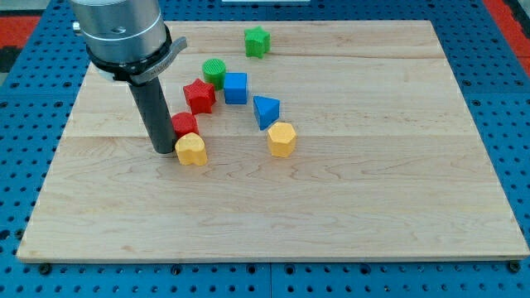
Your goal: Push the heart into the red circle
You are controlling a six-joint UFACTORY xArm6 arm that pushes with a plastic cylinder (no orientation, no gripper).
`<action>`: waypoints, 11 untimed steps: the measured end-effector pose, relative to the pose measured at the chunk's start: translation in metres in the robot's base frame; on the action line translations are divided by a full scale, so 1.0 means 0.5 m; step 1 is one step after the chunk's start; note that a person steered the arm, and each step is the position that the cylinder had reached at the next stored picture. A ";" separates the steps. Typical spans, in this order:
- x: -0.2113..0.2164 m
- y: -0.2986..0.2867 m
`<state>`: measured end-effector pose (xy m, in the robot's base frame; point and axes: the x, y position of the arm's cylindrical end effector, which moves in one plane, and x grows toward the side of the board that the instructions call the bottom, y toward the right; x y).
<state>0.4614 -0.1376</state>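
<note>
The yellow heart [191, 150] lies left of the board's middle. The red circle [185, 124] sits just above it, touching or nearly touching it, partly hidden by the rod. My tip [163, 150] rests on the board just left of the yellow heart and below-left of the red circle, very close to both.
A red star [199, 96], a green circle [214, 72], a blue cube [236, 88], a blue triangle [266, 110] and a yellow hexagon [281, 139] lie to the right and above. A green star [257, 41] sits near the wooden board's [373, 190] top edge.
</note>
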 end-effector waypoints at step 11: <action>0.196 0.315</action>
